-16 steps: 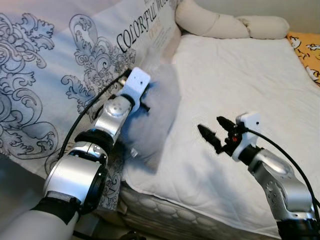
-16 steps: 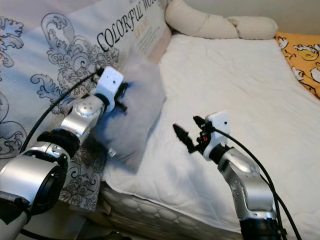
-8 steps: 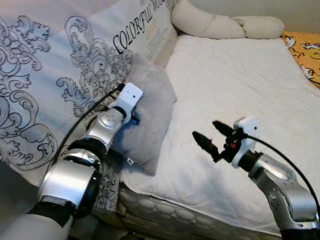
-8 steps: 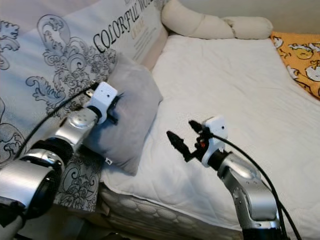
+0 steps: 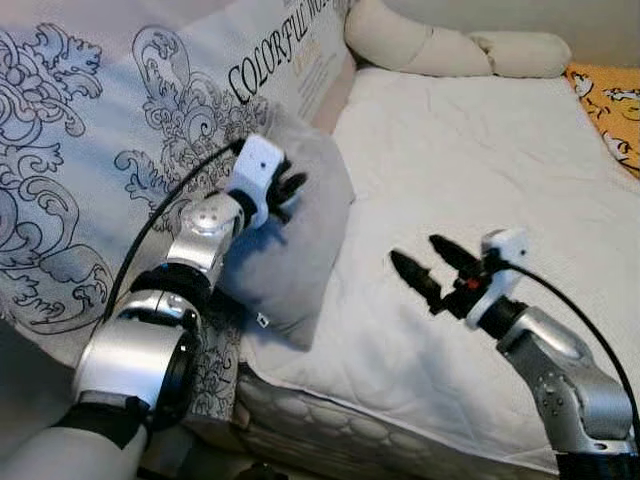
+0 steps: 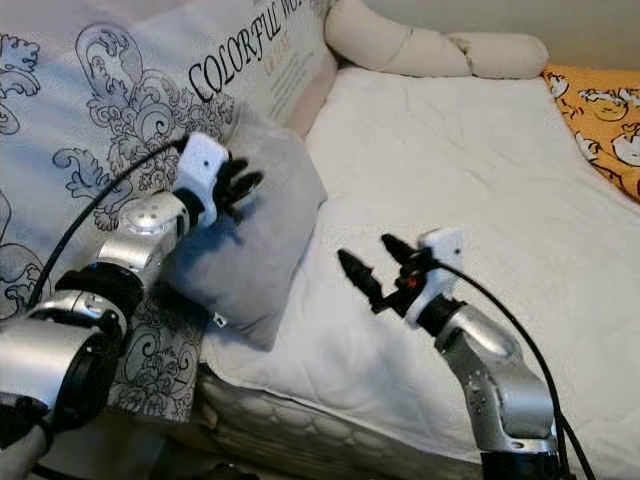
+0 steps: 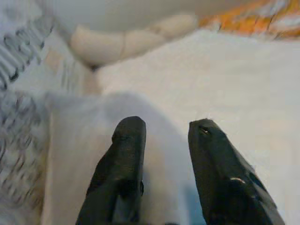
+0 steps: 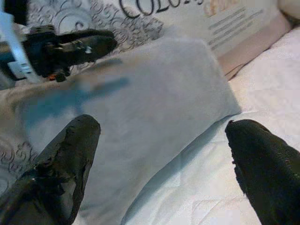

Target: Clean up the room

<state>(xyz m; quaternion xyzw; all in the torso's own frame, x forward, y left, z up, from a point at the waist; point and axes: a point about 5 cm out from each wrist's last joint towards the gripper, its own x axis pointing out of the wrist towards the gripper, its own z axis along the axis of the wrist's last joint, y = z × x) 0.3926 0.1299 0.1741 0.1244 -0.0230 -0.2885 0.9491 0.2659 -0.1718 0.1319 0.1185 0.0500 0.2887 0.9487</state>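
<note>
Over on the left a large printed cushion point(image 5: 120, 150) leans up, its pale cloth covered in grey scrolling flourishes, with black lettering that begins "COLORFUL" near its upper edge. Tucked against it, on the near left corner of the bed, sits a small grey pillow point(image 5: 300, 260), soft and matte like suede, squarish with rounded corners and a little white tag at its lower edge. Its near corner lies short of the mattress edge.

The left gripper point(image 5: 290, 190) sits at about ten o'clock from the middle of the head view, its silver arm reaching up from the lower left with a black cable looping beside it. Its two black fingers point(image 7: 123, 164) stand a narrow way apart with nothing between them, poised right over the upper part of the grey pillow; whether the tips touch the fabric I cannot tell.

Moving right, the white mattress cover point(image 5: 470, 160) spreads out, quilted and lightly creased, with a puffier quilted band along its front side. The right gripper point(image 5: 428, 265) hovers above it at about four o'clock, pointing toward the pillow, fingers point(image 8: 70, 159) spread wide and empty.

Toward twelve o'clock a long cream bolster point(image 5: 450, 48) lies across the head of the bed, plump and pinched into lobes like a twisted roll. At the far right, about two o'clock, is an orange blanket point(image 5: 612, 105) printed with pale cartoon figures.
</note>
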